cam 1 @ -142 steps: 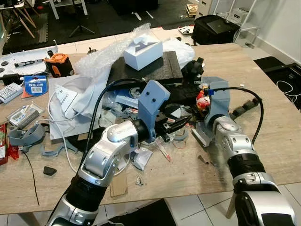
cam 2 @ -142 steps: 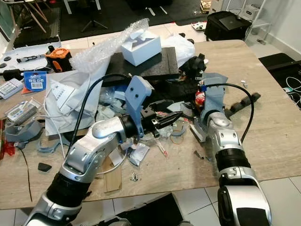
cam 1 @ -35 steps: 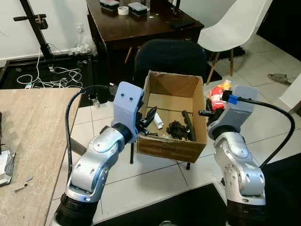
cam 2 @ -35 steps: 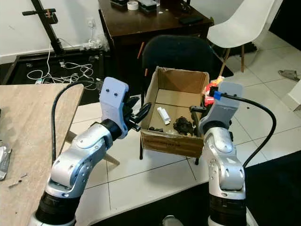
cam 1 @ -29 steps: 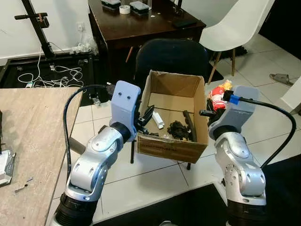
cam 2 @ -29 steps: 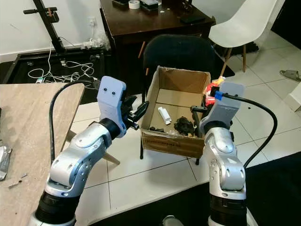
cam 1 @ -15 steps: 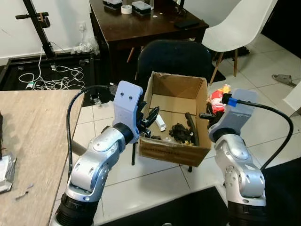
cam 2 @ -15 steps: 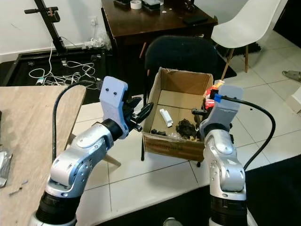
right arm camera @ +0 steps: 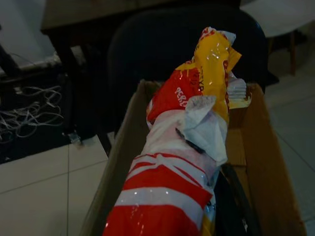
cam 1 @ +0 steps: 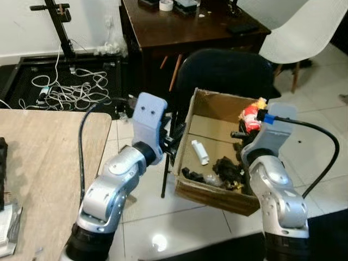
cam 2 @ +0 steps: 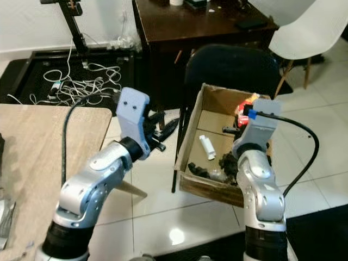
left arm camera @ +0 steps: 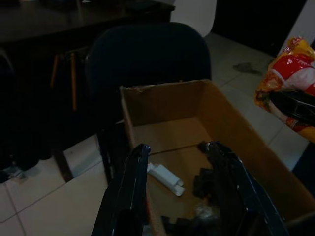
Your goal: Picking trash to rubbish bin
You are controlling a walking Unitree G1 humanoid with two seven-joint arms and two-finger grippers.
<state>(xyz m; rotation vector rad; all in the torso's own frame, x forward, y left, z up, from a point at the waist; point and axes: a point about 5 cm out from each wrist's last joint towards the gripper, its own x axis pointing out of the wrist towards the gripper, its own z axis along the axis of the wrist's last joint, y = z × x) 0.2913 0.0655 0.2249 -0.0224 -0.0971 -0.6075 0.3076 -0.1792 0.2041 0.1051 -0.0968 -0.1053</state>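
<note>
A cardboard box point(cam 1: 216, 98) rests on a black chair point(cam 1: 228, 70) and holds a white tube point(cam 1: 199, 151) and dark scraps point(cam 1: 225, 168). My right gripper point(cam 1: 243, 132) is shut on a crumpled red, yellow and white wrapper point(cam 1: 251, 115), held over the box's right wall; in the right wrist view the wrapper point(right arm camera: 182, 147) hangs above the box point(right arm camera: 268, 162). My left gripper point(cam 1: 175, 138) stays open and empty just outside the box's left wall. Seen from the left wrist, its fingers point(left arm camera: 128, 196) frame the box point(left arm camera: 162, 101) interior.
A dark wooden desk point(cam 1: 185, 32) stands behind the chair, with a white chair point(cam 1: 304, 32) to the right. Cables point(cam 1: 65, 87) and a black stand point(cam 1: 60, 27) lie on the floor at left. The wooden table point(cam 1: 38, 163) edge is at my left.
I have turned from the cluttered table to the box, carrying the wrapper. In the last second the view shifted, putting the box further right; the left gripper now sits outside its left wall.
</note>
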